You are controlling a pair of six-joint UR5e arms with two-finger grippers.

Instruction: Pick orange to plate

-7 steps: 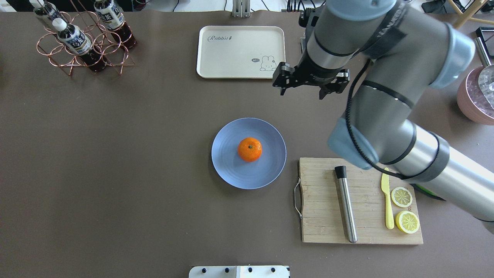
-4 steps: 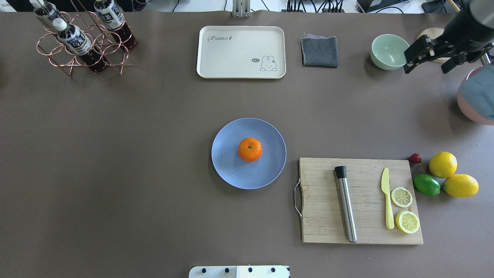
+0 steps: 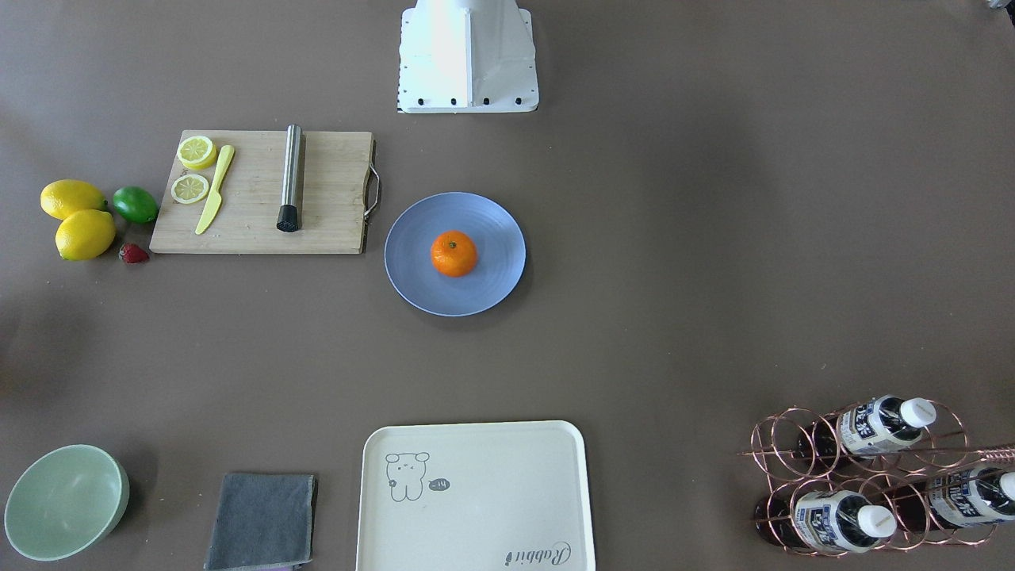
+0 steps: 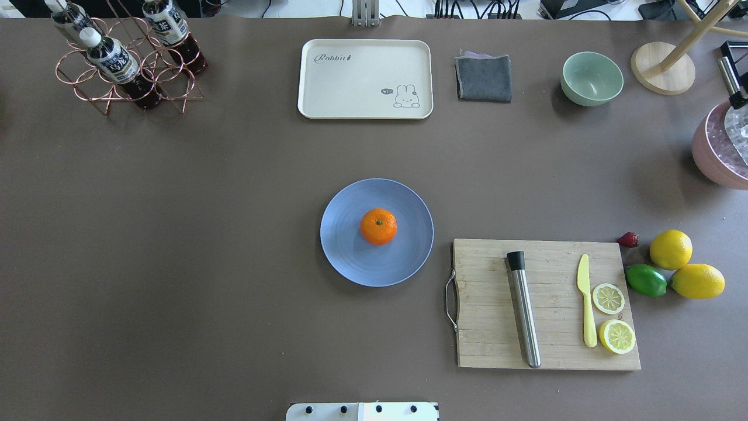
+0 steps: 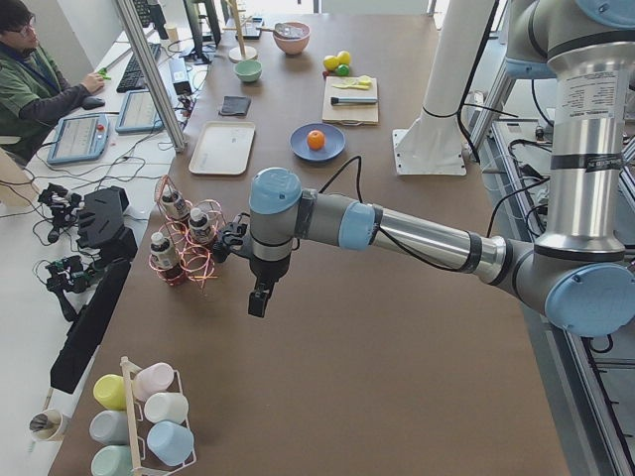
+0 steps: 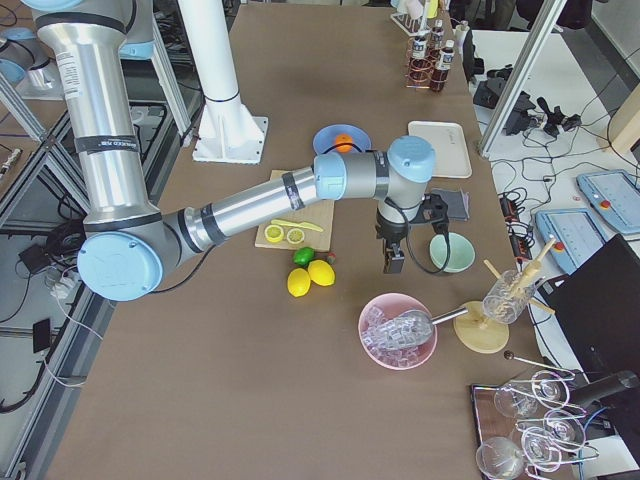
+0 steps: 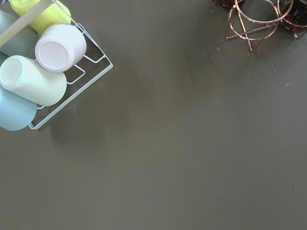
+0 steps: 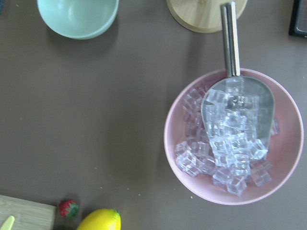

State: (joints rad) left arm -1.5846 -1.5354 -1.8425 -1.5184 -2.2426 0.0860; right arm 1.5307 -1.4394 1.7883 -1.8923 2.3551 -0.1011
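Note:
The orange (image 4: 378,226) sits still near the middle of the blue-grey plate (image 4: 350,257), stem dimple up, with nothing touching it. It shows the same way from across the table: the orange (image 3: 453,253) on the plate (image 3: 492,230). My left gripper (image 5: 258,297) hangs far off at the table's left end near the bottle rack. My right gripper (image 6: 393,262) hangs at the right end between the green bowl and the lemons. Both appear only in side views, so I cannot tell whether either is open or shut.
A wooden cutting board (image 4: 491,327) with a steel muddler, yellow knife and lemon slices lies right of the plate. Lemons (image 4: 671,249), a lime (image 4: 646,280), a cream tray (image 4: 362,79), a green bowl (image 4: 591,78), a bottle rack (image 4: 125,64) and a pink ice bowl (image 8: 288,158) ring the table.
My right arm has swung from above the back middle of the table to the right and out of the overhead view. The orange has stayed on the plate.

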